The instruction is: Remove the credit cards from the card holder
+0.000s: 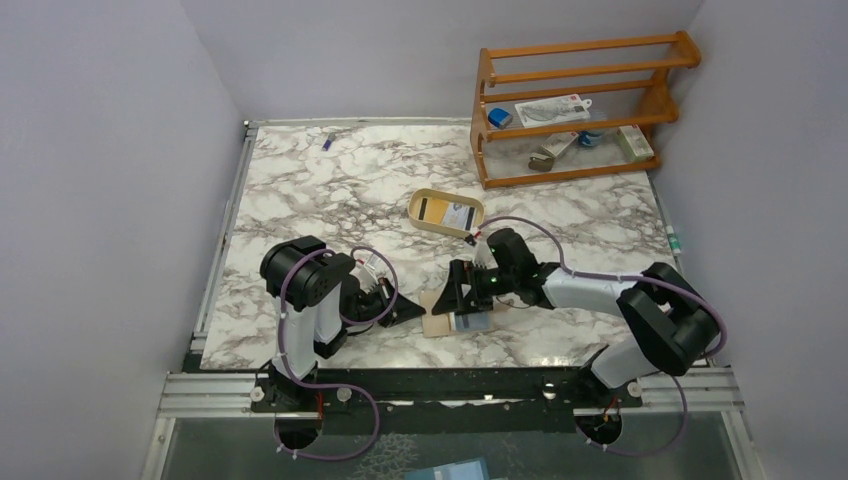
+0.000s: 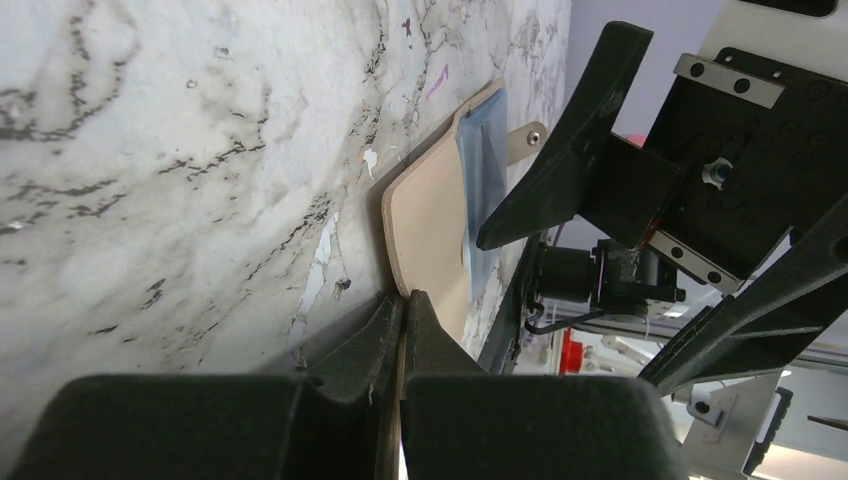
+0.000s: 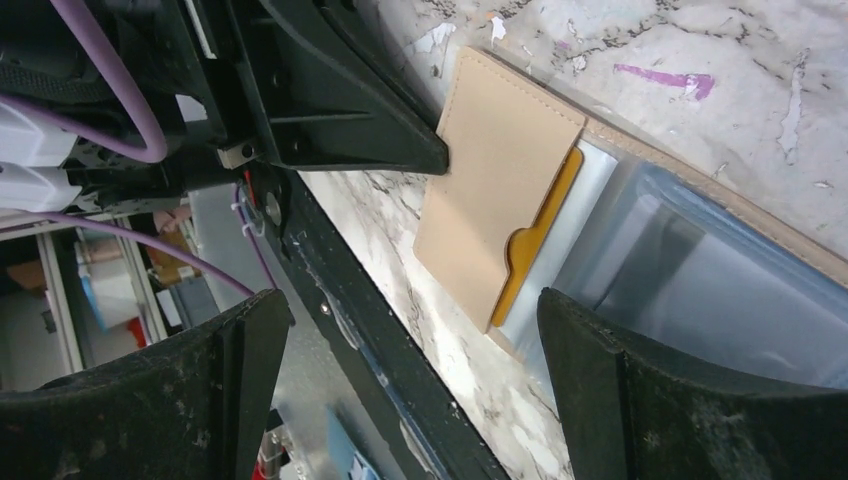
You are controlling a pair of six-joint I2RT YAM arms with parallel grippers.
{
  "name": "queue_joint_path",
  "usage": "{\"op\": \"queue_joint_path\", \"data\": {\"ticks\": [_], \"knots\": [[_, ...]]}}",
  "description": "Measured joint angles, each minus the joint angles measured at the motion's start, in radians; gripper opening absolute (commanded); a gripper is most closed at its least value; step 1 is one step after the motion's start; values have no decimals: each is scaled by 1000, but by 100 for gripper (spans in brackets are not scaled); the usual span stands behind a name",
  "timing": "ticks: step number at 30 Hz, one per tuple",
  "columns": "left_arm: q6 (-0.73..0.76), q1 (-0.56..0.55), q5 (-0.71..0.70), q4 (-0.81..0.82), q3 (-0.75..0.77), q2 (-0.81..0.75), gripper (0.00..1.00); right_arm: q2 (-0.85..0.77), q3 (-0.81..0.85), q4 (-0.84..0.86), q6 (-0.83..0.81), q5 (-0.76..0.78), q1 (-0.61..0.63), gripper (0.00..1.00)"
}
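The card holder (image 1: 457,320) lies open and flat near the table's front edge, tan outside and pale blue inside. My left gripper (image 1: 415,308) is shut on its left edge, and in the left wrist view tan material (image 2: 430,220) is pinched between the fingers (image 2: 405,300). My right gripper (image 1: 457,288) hangs open just above the holder, nothing between its fingers (image 3: 415,340). The tan pocket (image 3: 500,170) shows an orange strip (image 3: 535,235) at its notch; I cannot tell whether it is a card or lining. Two credit cards, one yellow (image 1: 432,208) and one bluish-white (image 1: 461,215), lie in the oval tray.
The oval tan tray (image 1: 413,205) stands behind the holder at mid-table. A wooden rack (image 1: 580,105) with small items is at the back right. A small purple object (image 1: 327,140) lies at the back left. The black front rail (image 3: 380,330) runs right beside the holder.
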Motion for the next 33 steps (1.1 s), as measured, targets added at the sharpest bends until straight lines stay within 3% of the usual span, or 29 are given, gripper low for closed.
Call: {"op": "queue_joint_path", "data": {"ticks": [23,33], "knots": [[-2,-2,-9,0,-2,-2,0,131,-72,340,208,3,26,97],[-5,-2,-8,0,-2,-9,0,210,-116,583,298,-10,50,95]]}}
